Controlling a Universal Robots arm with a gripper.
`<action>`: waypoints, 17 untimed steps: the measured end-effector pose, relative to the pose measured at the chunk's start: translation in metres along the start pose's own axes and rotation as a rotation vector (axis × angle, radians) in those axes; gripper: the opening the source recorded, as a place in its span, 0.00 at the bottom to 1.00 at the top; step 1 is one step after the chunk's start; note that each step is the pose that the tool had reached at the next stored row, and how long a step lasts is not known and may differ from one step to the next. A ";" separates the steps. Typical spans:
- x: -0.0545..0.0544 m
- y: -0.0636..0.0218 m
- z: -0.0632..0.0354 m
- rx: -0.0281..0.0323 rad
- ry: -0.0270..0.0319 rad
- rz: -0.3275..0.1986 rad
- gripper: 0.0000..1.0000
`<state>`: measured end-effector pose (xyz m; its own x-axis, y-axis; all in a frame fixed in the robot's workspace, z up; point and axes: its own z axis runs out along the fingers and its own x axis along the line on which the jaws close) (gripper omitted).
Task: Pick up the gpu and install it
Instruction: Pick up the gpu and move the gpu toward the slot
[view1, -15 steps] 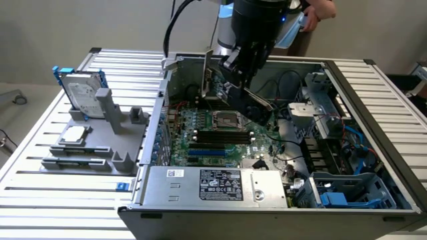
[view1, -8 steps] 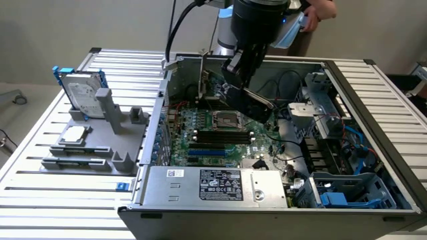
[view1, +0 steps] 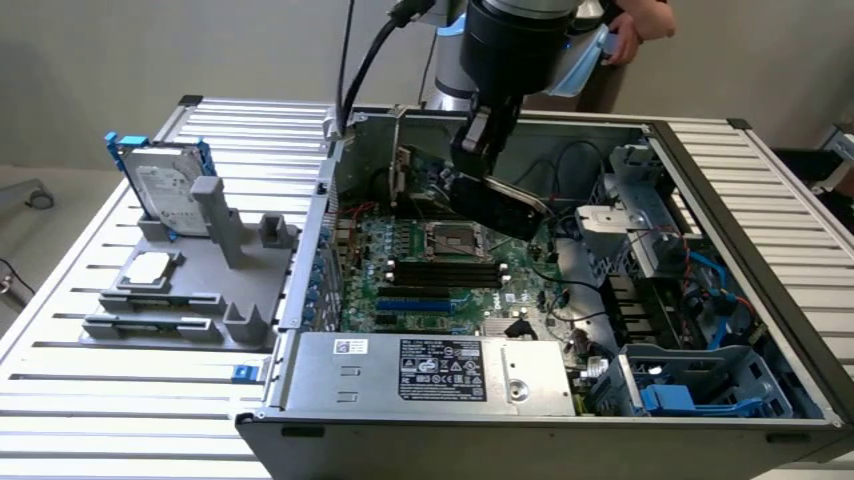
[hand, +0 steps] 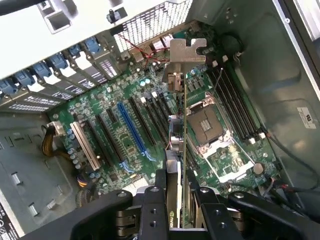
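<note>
The gripper (hand: 177, 202) is clamping the thin gpu (hand: 181, 132) edge-on over the green motherboard (hand: 120, 125), black shroud on one face, silver bracket at its far end.

case (view1: 400, 445) open up top, drive cage (view1: 641, 212) + cables (view1: 582, 298) beside gpu (view1: 510, 205)

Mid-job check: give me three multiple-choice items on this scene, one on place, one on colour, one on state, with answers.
1. The gpu is: A on the grey fixture; B over the motherboard; C on the power supply.
2. The hard drive frame is: A red; B blue; C yellow.
3. The pincer is: A open, empty; B open beside the gpu; C shut on the gpu.
Answers: B, the card hangs over the board inside the case; B, blue rails edge the drive; C, it clamps the card's edge.
</note>
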<state>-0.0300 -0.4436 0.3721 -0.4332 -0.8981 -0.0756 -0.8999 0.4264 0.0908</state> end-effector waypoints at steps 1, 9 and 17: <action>0.000 0.0000 0.0006 -0.0027 -0.0012 -0.018 0.26; 0.001 0.0001 0.0047 -0.0152 0.0061 -0.160 0.26; 0.004 0.0049 0.0073 -0.0207 0.0138 -0.248 0.26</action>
<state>-0.0365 -0.4444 0.3650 -0.1979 -0.9766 -0.0846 -0.9775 0.1902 0.0914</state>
